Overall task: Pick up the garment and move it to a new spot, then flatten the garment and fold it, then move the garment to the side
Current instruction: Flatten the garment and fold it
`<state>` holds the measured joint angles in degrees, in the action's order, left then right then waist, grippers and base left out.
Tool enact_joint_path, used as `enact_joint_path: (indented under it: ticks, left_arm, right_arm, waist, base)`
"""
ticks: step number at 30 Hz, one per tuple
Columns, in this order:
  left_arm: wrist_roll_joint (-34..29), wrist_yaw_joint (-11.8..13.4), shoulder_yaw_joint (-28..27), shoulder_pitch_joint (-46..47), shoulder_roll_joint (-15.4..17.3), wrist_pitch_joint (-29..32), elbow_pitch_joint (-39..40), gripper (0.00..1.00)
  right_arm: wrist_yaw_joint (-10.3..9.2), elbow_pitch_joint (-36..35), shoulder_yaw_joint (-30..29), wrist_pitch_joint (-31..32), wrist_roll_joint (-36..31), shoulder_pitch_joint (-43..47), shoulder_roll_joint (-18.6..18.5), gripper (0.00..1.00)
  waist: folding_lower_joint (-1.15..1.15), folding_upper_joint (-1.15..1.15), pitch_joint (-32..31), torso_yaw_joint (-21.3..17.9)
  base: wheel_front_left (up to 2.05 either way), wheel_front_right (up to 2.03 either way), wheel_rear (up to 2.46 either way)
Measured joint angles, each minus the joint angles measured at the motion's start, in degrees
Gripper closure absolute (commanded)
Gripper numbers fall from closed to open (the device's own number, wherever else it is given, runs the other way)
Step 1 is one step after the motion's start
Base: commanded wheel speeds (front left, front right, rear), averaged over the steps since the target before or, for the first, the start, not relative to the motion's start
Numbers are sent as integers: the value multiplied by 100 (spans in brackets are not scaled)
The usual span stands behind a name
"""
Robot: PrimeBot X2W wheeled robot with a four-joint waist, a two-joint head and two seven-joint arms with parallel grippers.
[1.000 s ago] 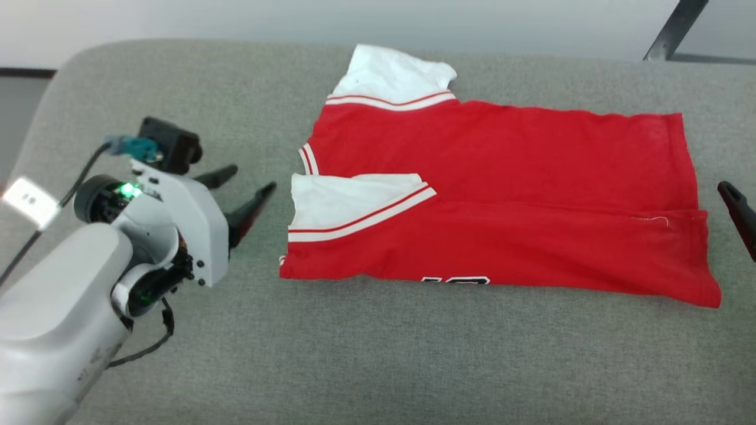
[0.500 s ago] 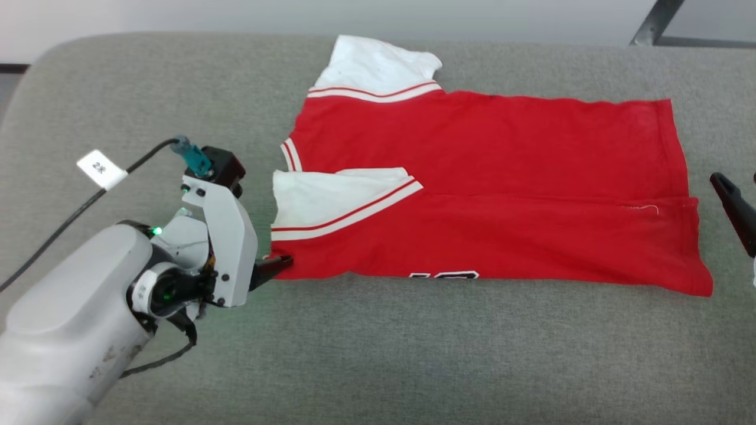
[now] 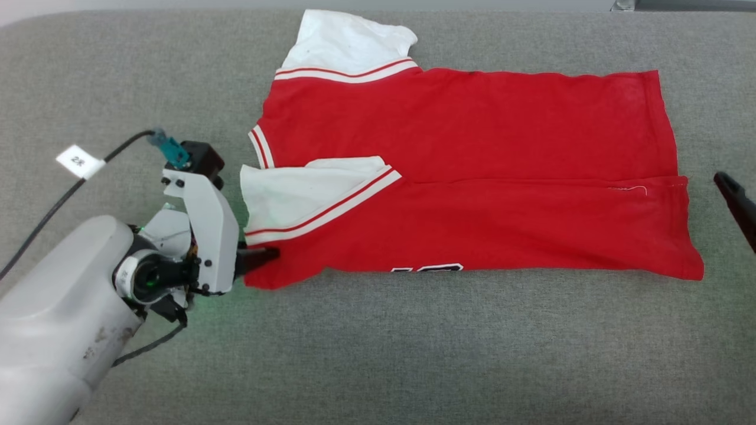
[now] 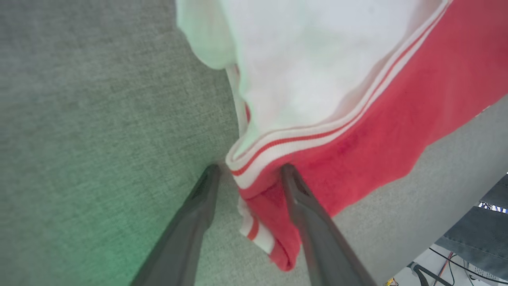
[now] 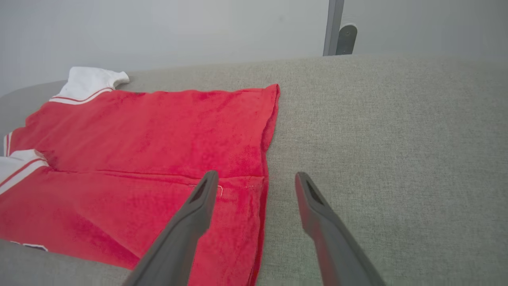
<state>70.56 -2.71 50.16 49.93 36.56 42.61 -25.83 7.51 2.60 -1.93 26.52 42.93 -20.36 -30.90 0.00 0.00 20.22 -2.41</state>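
The garment (image 3: 472,171), a red jersey with white sleeves and striped trim, lies folded lengthwise on the grey padded surface (image 3: 378,354). Part of a black number shows at its near edge (image 3: 426,268). My left gripper (image 3: 260,257) is at the garment's near left corner. In the left wrist view its jaws (image 4: 249,174) stand open, with the red corner and striped trim (image 4: 262,190) between the two fingers. My right gripper (image 5: 256,176) hovers open at the hem (image 5: 264,190) on the garment's right end. One of its fingers (image 3: 734,200) shows just right of the hem.
A black cable with a white tag (image 3: 80,160) trails from my left wrist across the surface. A metal post (image 5: 332,28) and a pale wall stand behind the surface's far edge. Past the near edge, blue denim (image 4: 476,234) and floor cables show.
The head camera has tilted down. My left gripper came down at the garment's near left corner, and its fingers now straddle that corner. The right gripper has barely moved.
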Motion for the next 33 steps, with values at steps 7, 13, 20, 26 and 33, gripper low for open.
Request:
enact_joint_path:
  ticks: [7, 13, 20, 26, 33]
  left_arm:
    - [36, -140, -19, 12, -107, -127, -138, 100]
    - [-38, -192, 2, 83, -125, -187, -84, 100]
    - [-209, -263, 63, 261, -160, -264, 52, 100]
    - [-252, -292, 76, 327, -268, -364, 44, 100]
    - [-181, -338, 66, 169, -323, -589, -62, 100]
  right_arm:
    - [0, -151, 334, 1214, 57, 137, -544, 0]
    - [0, -189, 687, 2317, 91, -10, -765, 0]
    - [0, 307, 982, 2685, -149, -456, -645, 0]
    - [1, 675, 1149, 2692, -229, -728, -609, 100]
    - [1, 840, 1323, 2542, -136, -699, -532, 100]
  waist:
    - [0, 0, -27, 48]
    - [0, 0, 76, 115]
    - [0, 0, 298, 205]
    - [0, 0, 380, 296]
    - [0, 0, 171, 292]
  base:
    - [0, 0, 0]
    - [0, 0, 0]
    - [0, 0, 0]
    - [0, 0, 0]
    - [0, 0, 0]
